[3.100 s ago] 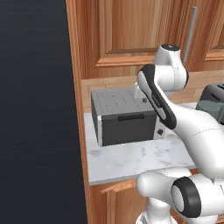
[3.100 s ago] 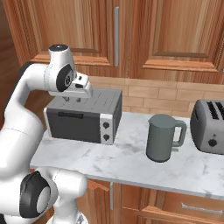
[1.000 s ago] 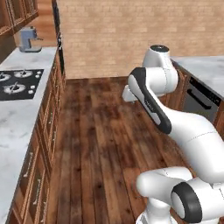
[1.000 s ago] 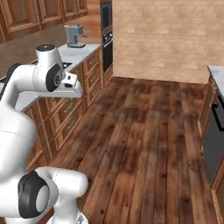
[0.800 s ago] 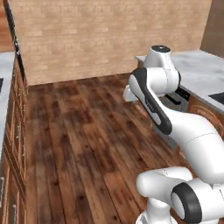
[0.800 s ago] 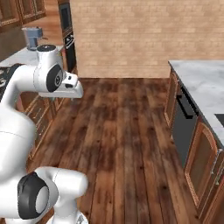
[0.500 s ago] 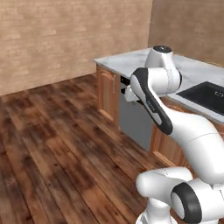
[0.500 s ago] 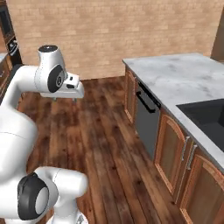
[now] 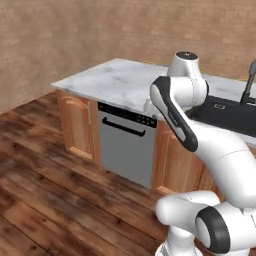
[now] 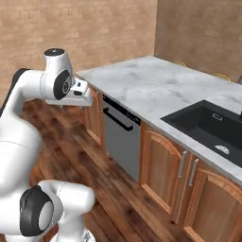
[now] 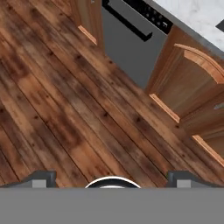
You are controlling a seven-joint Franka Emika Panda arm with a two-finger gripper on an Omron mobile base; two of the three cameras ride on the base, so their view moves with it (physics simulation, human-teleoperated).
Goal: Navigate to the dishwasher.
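The dishwasher (image 9: 125, 150) is a flat grey steel panel set under the marble counter, with a black control strip and a black bar handle. It stands about in the middle in the left base view. In the right base view the dishwasher (image 10: 122, 142) is in the middle, and the dishwasher (image 11: 131, 48) lies at the top of the hand view. My gripper (image 10: 84, 100) hangs raised over the wooden floor, short of the dishwasher's front. The gripper (image 11: 112, 177) is open, its two dark tips wide apart with nothing between them.
A marble counter (image 10: 142, 82) runs along the island with a black sink (image 10: 212, 127) and a faucet (image 9: 248, 82) to the right. Wooden cabinet doors (image 10: 163, 175) flank the dishwasher. Wooden floor (image 9: 45, 190) spreads open in front, and a brick wall (image 9: 75, 40) stands behind.
The whole scene has swung and shifted as the base turned and drove. The dishwasher now sits nearer and more central. The arm holds the same pose.
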